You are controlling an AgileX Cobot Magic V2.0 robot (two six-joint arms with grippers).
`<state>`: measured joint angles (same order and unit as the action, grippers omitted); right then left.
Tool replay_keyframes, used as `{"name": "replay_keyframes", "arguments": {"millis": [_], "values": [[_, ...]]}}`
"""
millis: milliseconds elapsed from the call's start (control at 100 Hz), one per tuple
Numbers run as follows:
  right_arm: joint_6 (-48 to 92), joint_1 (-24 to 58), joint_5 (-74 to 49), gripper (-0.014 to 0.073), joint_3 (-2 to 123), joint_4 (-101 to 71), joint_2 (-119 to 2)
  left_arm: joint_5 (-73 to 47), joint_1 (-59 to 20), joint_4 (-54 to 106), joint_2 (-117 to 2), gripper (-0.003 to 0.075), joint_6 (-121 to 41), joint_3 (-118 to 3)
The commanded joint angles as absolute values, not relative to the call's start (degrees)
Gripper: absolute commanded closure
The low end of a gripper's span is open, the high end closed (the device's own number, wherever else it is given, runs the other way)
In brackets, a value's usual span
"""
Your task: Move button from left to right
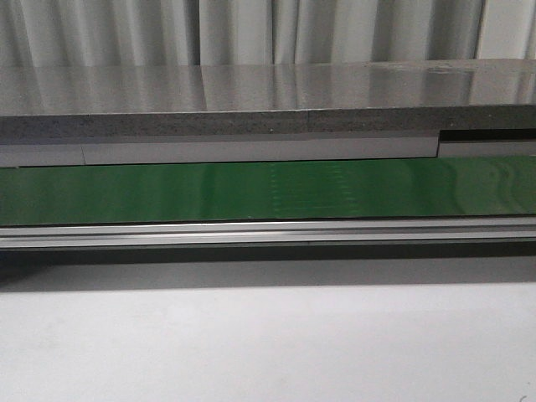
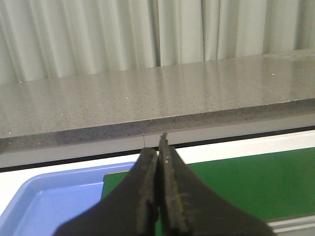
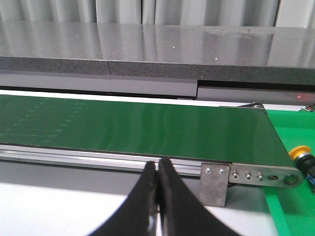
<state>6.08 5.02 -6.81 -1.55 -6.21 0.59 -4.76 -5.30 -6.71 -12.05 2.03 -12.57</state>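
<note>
Button (image 3: 299, 151) shows up only in the right wrist view — a yellow-orange cap poking in at the frame edge, with some dark body and what looks like wiring just beside it, lying on a green surface (image 3: 290, 206) past the end of the belt. So it looks like it's already off the conveyor on the right-hand side, though most of it is cut off by the frame and it's hard to say how it's lying.

The green belt (image 1: 268, 191) runs bare across the whole front view, with nothing riding on it, and neither arm appears there at all. That fits arms pulled back out of the way, held above the table and pointing across the belt toward the grey stone shelf (image 1: 251, 88) behind it.

Left gripper (image 2: 158, 147) has its two fingers pressed together with nothing between them. It hangs over the spot where the blue tray (image 2: 44, 196) meets the left end of the belt — probably the pickup side, so it makes sense for that arm to be there. Right gripper (image 3: 158, 169) is likewise pinched together and empty, sitting in front of the belt's metal side rail (image 3: 98, 156) near the end bracket (image 3: 214, 179), well apart from the button.

Judging by this, the move is either finished or waiting on another piece.
</note>
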Motion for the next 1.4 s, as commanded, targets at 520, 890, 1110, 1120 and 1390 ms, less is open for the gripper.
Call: {"name": "replay_keyframes", "arguments": {"millis": [520, 890, 1110, 1120, 1390], "values": [[5.96, 5.0, -2.08, 0.0662, -0.73, -5.69, 1.8, 2.5, -3.1, -7.83, 2.02, 0.074, 7.15, 1.01], [5.96, 5.0, -2.08, 0.0662, -0.73, -5.69, 1.8, 4.14, -3.1, -7.68, 2.02, 0.074, 7.15, 2.07], [5.96, 5.0, -2.08, 0.0662, -0.73, -5.69, 1.8, 4.14, -3.1, -7.68, 2.02, 0.074, 7.15, 2.07], [5.96, 5.0, -2.08, 0.0662, -0.73, -5.69, 1.8, 4.14, -3.1, -7.68, 2.02, 0.074, 7.15, 2.07], [5.96, 5.0, -2.08, 0.0662, -0.73, -5.69, 1.8, 4.14, -3.1, -7.68, 2.02, 0.074, 7.15, 2.07]]}}
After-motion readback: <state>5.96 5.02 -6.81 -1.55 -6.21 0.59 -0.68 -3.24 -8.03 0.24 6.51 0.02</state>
